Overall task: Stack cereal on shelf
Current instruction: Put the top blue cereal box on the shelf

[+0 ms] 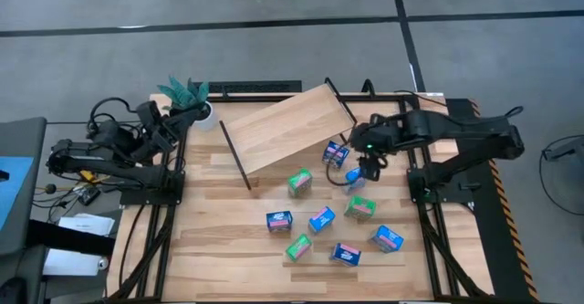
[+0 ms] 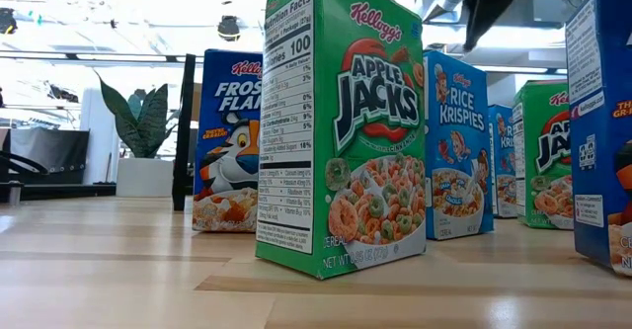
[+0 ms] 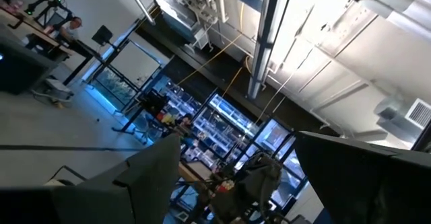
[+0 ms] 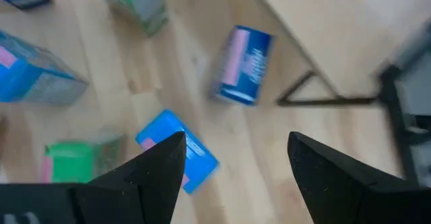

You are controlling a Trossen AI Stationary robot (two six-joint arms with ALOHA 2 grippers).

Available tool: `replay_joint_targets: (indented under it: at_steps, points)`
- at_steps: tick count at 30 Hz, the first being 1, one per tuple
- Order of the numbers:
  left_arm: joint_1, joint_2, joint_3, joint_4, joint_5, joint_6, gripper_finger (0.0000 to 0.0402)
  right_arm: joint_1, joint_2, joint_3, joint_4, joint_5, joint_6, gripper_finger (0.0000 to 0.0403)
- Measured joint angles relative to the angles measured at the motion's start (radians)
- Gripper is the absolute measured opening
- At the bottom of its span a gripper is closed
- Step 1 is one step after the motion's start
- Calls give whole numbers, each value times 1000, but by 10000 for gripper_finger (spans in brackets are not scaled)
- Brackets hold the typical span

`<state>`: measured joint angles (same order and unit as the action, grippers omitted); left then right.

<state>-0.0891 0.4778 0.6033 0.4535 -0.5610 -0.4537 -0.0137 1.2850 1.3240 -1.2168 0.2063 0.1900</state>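
Observation:
Several small cereal boxes, blue and green, are scattered over the right half of the wooden table; in the high view they run from one [image 1: 336, 152] by the shelf to one [image 1: 345, 254] near the front. The shelf [image 1: 283, 126], a light board tilted on black rod legs, stands at the far middle. My right gripper [image 4: 236, 163] hangs open, pointing down, above a blue box [image 4: 178, 150] standing upright; a second blue box [image 4: 244, 64] lies nearer the shelf leg [image 4: 330, 99]. My left gripper [image 3: 236, 177] is open, raised at the far left and pointing up into the room.
A potted plant [image 1: 187, 99] stands at the far left corner beside my left arm. In the low view a green box [image 2: 341, 122] stands upright close to the camera, with blue boxes [image 2: 229, 141] behind it. Bare wood lies at the near left [image 1: 210, 240].

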Motion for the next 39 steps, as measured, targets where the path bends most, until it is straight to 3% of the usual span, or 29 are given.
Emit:
replay_joint_targets:
  at_steps: [9, 18, 28, 39]
  points:
    - [0, 0, 0, -8, 2, 27, 283, -123, -1, -135, 173, -135, -46, 295]
    - [0, 0, 0, -69, 3, 26, 283, -177, 118, -140, 179, -132, -104, 394]
    - [0, 0, 0, -77, 0, 27, 283, -189, 223, -140, 244, -129, -123, 387]
    - [0, 0, 0, -89, -2, 26, 283, -213, 225, -139, 300, -132, -112, 382]
